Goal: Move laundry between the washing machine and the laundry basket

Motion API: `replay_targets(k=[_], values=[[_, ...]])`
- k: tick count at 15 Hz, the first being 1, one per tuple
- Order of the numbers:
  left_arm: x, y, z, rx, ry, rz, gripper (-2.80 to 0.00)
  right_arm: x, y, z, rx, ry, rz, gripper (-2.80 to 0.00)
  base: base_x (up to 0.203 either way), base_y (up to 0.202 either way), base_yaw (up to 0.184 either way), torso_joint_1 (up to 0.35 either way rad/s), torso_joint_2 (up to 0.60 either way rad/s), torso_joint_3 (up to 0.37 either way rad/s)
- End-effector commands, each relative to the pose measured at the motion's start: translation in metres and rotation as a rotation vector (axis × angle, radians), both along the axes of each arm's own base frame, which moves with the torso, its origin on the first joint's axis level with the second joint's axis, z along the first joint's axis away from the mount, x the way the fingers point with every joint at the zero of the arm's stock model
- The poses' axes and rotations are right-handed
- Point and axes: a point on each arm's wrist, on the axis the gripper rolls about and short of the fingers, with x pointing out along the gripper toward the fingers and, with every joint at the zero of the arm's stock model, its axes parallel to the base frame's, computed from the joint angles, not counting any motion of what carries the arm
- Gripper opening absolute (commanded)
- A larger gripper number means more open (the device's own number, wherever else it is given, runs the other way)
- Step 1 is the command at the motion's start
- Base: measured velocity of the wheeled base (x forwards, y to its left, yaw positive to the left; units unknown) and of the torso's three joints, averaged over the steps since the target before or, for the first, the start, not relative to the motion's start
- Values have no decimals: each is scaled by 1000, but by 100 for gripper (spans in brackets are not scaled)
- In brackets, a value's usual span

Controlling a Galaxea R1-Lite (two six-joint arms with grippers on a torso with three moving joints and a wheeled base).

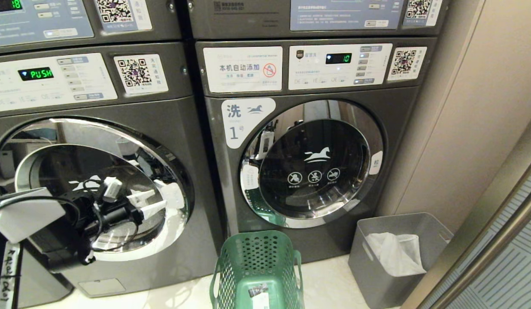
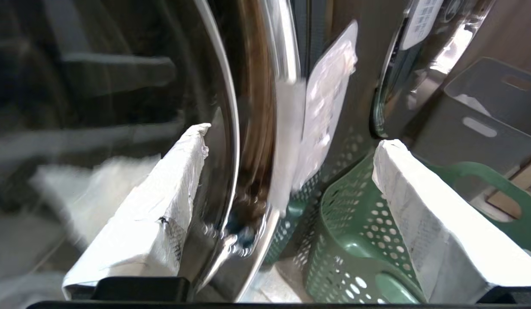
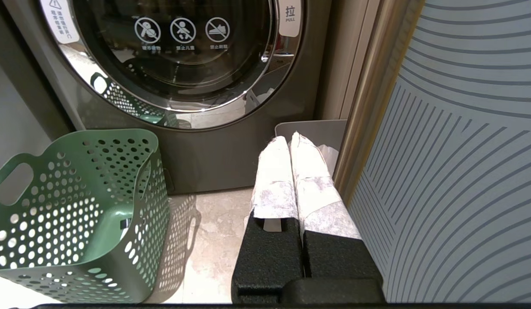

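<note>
The left washing machine has its round door closed, and so does the right machine. My left gripper is open and empty, level in front of the left door's right edge, close to its white pull tab. In the left wrist view the left gripper straddles the chrome rim and the tab. The green perforated laundry basket stands on the floor between the machines, holding only a small label. No laundry is in view. My right gripper is shut and empty, parked low by the grey bin.
A grey bin with a white liner bag stands in the right corner beside the right machine. A beige wall and a striped panel close off the right side. Pale floor lies between basket and bin.
</note>
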Motion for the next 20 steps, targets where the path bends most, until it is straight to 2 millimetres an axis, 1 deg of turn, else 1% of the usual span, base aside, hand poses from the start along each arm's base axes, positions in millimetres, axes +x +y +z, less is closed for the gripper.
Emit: replay_targets(k=[1,3,5,7,9,12,13,15,16,17,18,19,20], values=[[-8,6,3,-3,6,14,0,0,0,0,0,1,0,-280,0,0,0,0,0,0],[-19,8,16,-5,9,27,0,0,0,0,0,1,0,-280,0,0,0,0,0,0],[-40,9,48,4,-17,47,0,0,0,0,0,0,0,-280,0,0,0,0,0,0],[-72,8,91,20,-64,74,0,0,0,0,0,1,0,-280,0,0,0,0,0,0],[-121,5,140,47,-137,122,0,0,0,0,0,1,0,-280,0,0,0,0,0,0],[-213,-4,215,101,-292,282,0,0,0,0,0,1,0,-280,0,0,0,0,0,0],[-246,-11,239,111,-354,355,0,0,0,0,0,0,0,-280,0,0,0,0,0,0],[-307,-35,284,91,-494,511,0,0,0,0,0,1,0,-280,0,0,0,0,0,0],[-331,-47,302,66,-553,585,0,0,0,0,0,1,0,-280,0,0,0,0,0,0],[-349,-59,319,41,-596,640,0,0,0,0,0,1,0,-280,0,0,0,0,0,0],[-360,-67,336,14,-610,677,0,0,0,0,0,1,0,-280,0,0,0,0,0,0],[-365,-72,356,-14,-598,703,0,0,0,0,0,1,0,-280,0,0,0,0,0,0],[-365,-70,371,-69,-523,735,0,0,0,0,0,1,0,-280,0,0,0,0,0,0]])
